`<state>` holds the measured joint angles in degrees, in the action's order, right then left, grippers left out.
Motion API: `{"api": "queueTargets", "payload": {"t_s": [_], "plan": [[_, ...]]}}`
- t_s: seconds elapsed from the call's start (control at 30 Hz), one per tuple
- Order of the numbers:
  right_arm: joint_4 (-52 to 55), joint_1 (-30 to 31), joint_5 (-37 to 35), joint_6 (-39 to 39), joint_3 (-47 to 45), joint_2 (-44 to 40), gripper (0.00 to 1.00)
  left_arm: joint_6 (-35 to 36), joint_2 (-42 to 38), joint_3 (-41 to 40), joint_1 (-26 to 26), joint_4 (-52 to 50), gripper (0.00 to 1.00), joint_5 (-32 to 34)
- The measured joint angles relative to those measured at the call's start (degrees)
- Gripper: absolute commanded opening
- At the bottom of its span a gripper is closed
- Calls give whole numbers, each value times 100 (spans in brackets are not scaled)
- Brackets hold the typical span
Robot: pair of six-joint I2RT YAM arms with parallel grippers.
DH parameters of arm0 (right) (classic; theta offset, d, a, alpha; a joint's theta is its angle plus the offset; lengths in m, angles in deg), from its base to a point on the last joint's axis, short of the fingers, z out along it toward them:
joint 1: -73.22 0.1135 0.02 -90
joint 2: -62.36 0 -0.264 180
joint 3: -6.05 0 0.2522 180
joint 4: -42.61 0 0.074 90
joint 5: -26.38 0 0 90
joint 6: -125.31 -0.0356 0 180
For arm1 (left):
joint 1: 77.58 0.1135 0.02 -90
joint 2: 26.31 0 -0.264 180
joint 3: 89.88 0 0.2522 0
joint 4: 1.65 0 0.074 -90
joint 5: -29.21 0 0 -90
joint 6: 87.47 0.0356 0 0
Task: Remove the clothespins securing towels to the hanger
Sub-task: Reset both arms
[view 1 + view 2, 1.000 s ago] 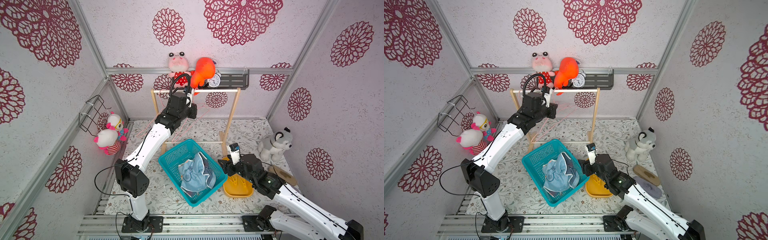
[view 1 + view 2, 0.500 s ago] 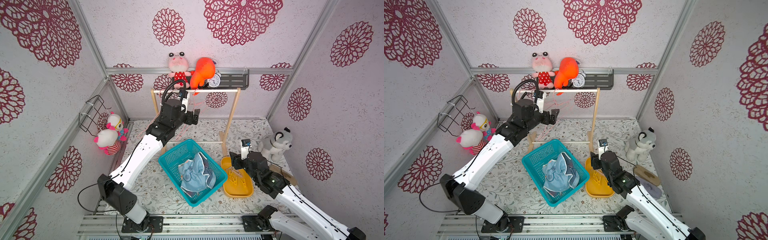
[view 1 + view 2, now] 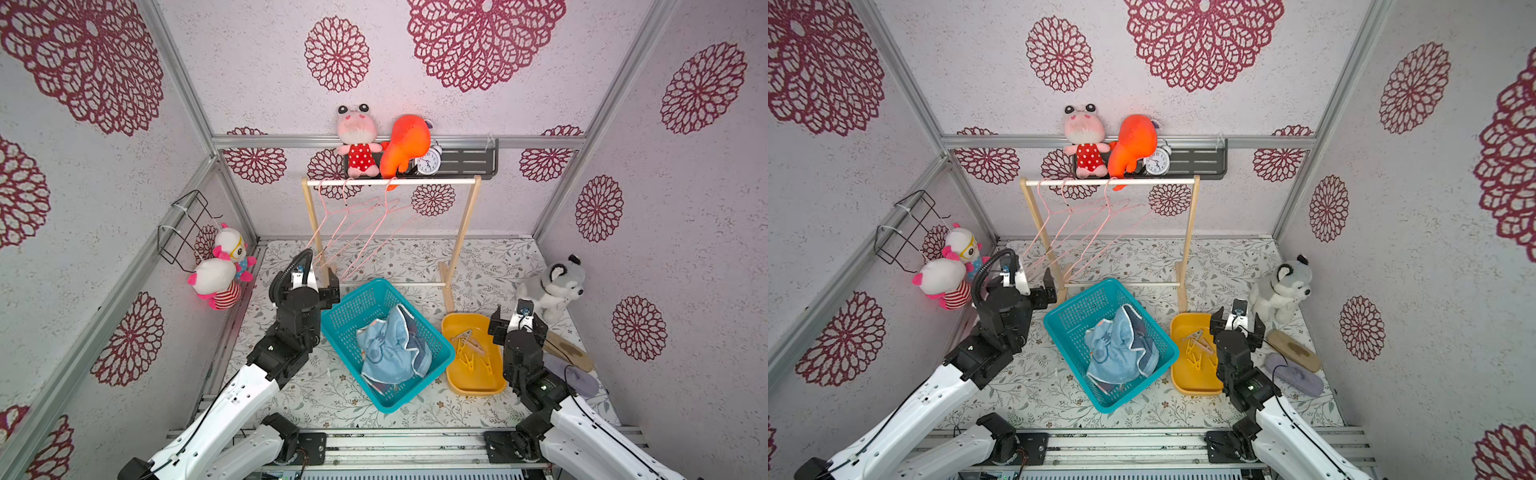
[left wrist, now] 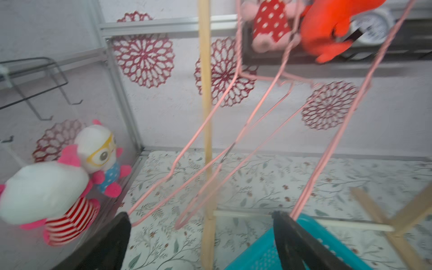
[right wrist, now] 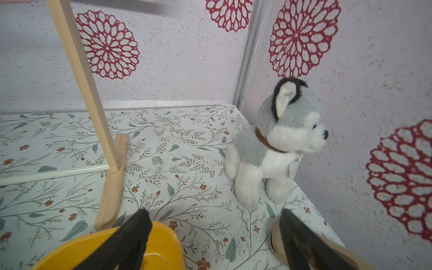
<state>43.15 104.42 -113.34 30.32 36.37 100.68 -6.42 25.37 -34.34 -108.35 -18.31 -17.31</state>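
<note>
Three bare pink wire hangers (image 3: 357,232) hang from the wooden rack (image 3: 465,232). The towels (image 3: 390,349), light blue and darker blue, lie crumpled in the teal basket (image 3: 345,307). Several yellow and beige clothespins (image 3: 469,349) lie in the yellow tray (image 3: 478,386). My left gripper (image 3: 309,286) hangs open and holds nothing, high up beside the basket's far left corner, facing the rack post (image 4: 207,140) and hangers (image 4: 257,112). My right gripper (image 3: 517,322) is open and holds nothing over the tray's right edge (image 5: 163,245), facing the husky plush (image 5: 280,145).
A wooden brush (image 3: 573,353) and a purple pad (image 3: 582,380) lie right of the right arm. Two plush toys (image 3: 220,274) and a wire rack (image 3: 187,228) hang on the left wall. A shelf (image 3: 469,160) behind the rail carries plush toys and a clock.
My left arm drew back from the rack's rail, staying high, and its jaws opened. My right gripper drew back to the tray's right edge and opened wider.
</note>
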Motion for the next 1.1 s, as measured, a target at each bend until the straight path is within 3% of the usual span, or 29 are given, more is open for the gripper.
{"api": "queueTargets", "payload": {"t_s": [0.13,0.3,0.43,0.73,1.1], "plan": [[-914,-186,-321,251,-636,245,99,-122,-214,-1086,529,483,98,459],[-1593,-782,-385,138,-1071,573,99,-413,-457,-1810,1552,1080,98,472],[-2149,-1419,-83,-76,-1355,868,99,-457,-269,-2179,2020,1648,98,304],[-3403,-2033,638,-140,-1388,2026,99,-278,1342,-2562,2774,3246,98,-514],[-4885,-2970,2048,-66,-826,3716,99,170,3440,-1816,3386,4802,98,-2063]]}}
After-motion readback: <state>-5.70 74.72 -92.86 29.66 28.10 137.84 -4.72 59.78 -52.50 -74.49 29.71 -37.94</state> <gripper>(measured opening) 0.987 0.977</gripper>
